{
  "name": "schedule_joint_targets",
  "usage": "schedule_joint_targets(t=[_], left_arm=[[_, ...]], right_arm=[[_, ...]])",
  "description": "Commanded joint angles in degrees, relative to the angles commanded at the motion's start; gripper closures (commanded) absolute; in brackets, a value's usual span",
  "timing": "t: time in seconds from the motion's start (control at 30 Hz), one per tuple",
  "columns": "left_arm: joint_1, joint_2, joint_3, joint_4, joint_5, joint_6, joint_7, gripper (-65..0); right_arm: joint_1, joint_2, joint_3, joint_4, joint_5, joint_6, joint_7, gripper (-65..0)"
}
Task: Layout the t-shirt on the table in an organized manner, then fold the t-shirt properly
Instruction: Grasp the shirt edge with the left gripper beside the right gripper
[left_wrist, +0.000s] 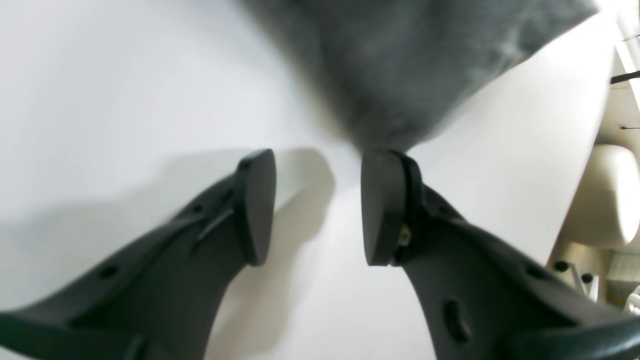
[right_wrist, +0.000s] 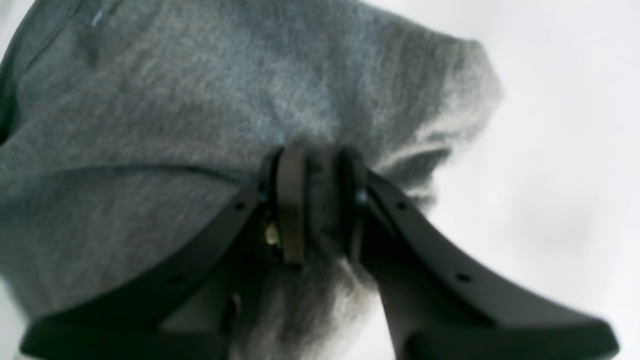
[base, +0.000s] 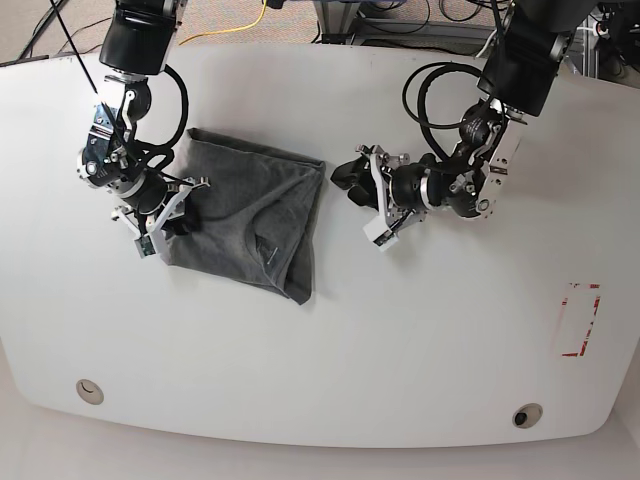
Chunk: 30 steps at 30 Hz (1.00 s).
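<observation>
The t-shirt (base: 250, 220) lies folded into a rough rectangle on the left half of the table (base: 330, 350), nearer the far edge than the near one, with its neckline visible on the top layer. The right tool (right_wrist: 320, 200) is clamped on a bunch of grey fabric at the shirt's left edge. The left tool (left_wrist: 317, 205) has its fingers spread apart with nothing between them, just off the shirt's right side above bare white table.
</observation>
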Motion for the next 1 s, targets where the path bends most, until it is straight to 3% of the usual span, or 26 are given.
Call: schedule_joint_targets(t=[0.07, 0.27, 0.4, 0.8, 1.0], left_arm=[[0.00, 0.00, 0.00, 1.67, 0.00, 0.00, 0.09, -25.3], [-0.09, 0.09, 0.00, 6.77, -3.34, 0.00, 0.09, -25.3], [-0.26, 0.88, 0.00, 6.95, -6.24, 0.18, -0.09, -25.3], [-1.49, 10.11, 0.18, 0.70, -6.59, 0.35, -0.35, -25.3], [-1.32, 11.87, 0.18, -1.05, -6.68, 0.35, -0.26, -25.4]], right_arm=[[-0.26, -0.35, 0.00, 3.16, 0.00, 0.00, -1.58, -12.7], [-0.44, -1.49, 0.35, 14.33, 0.35, 0.00, -9.58, -26.6], [-0.35, -2.46, 0.35, 18.46, -0.09, 0.00, -10.46, -34.6], [2.90, -2.46, 0.00, 10.73, -0.09, 0.00, -10.20, -35.5], [3.25, -2.46, 0.00, 9.32, -0.09, 0.00, -10.11, -35.5]])
